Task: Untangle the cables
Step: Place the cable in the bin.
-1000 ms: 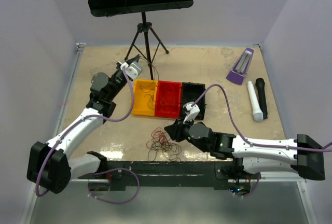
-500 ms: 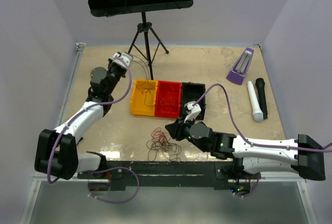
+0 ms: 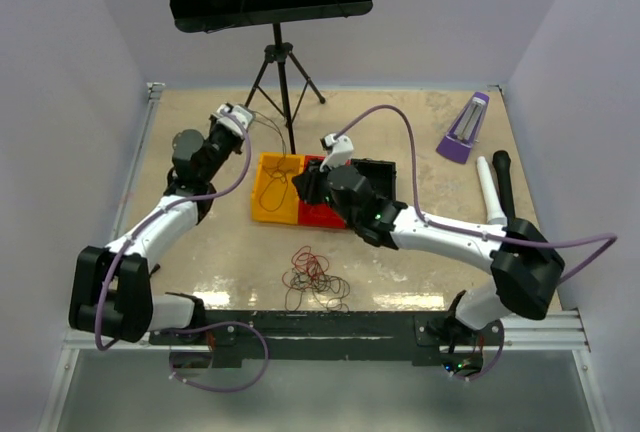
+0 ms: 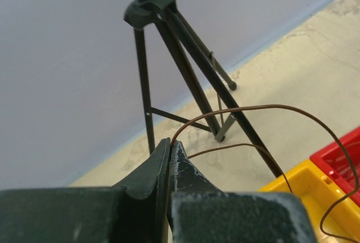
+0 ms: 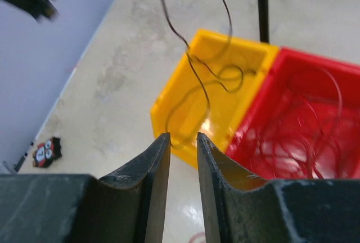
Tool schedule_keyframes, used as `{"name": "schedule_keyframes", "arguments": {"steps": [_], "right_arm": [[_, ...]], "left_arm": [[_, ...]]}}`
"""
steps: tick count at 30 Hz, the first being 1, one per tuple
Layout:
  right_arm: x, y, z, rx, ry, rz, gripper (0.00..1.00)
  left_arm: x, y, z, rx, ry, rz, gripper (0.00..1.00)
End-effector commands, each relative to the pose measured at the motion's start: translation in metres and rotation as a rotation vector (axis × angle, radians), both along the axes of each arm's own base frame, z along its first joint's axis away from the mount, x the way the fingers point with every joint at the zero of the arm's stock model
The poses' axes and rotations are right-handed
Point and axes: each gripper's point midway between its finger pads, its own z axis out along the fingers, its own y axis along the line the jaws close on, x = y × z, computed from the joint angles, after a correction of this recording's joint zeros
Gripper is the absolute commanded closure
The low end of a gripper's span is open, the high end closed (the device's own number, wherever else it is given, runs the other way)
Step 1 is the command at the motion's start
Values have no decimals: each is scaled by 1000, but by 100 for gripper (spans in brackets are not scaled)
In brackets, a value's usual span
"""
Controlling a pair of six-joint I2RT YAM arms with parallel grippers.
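Your left hand (image 4: 170,150) pinched on a wire (image 4: 270,106), tripod (image 4: 143,74) ahead at far edge, right hand (image 5: 183,142) ajar, empty, over yellow bin (image 5: 233,39)

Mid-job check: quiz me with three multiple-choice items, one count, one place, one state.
1. How many bins stand in a row? A two; B four; C three.
2. Where does the loose clump of cables lie? A inside a bin; B on the table, towards its near edge; C on the floor.
3. The left gripper is: A shut on a wire; B open; C out of view.
Key: 1 C, yellow, red, black; 2 B, the top view shows it on bare table; 3 A, the wrist view shows the wire pinched.
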Motion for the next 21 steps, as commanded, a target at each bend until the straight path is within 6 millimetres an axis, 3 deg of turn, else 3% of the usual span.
{"name": "schedule_keyframes", "arguments": {"steps": [1, 5, 11, 18, 21], "right_arm": [[14, 31, 45, 74, -113, 84, 69], [15, 45, 55, 136, -136, 134, 69], [30, 49, 38, 87, -118, 113, 71], [62, 45, 9, 14, -60, 83, 74], [66, 45, 10, -3, -64, 97, 75]], "left_arm": [[-10, -22, -23, 47, 5, -99, 100], [1, -25, -38, 90, 11, -85, 100], [-4, -40, -53, 176, 23, -176, 100], [-31, -55, -84, 280, 97, -325, 82], [-42, -51, -99, 294, 173, -337, 64]]}}
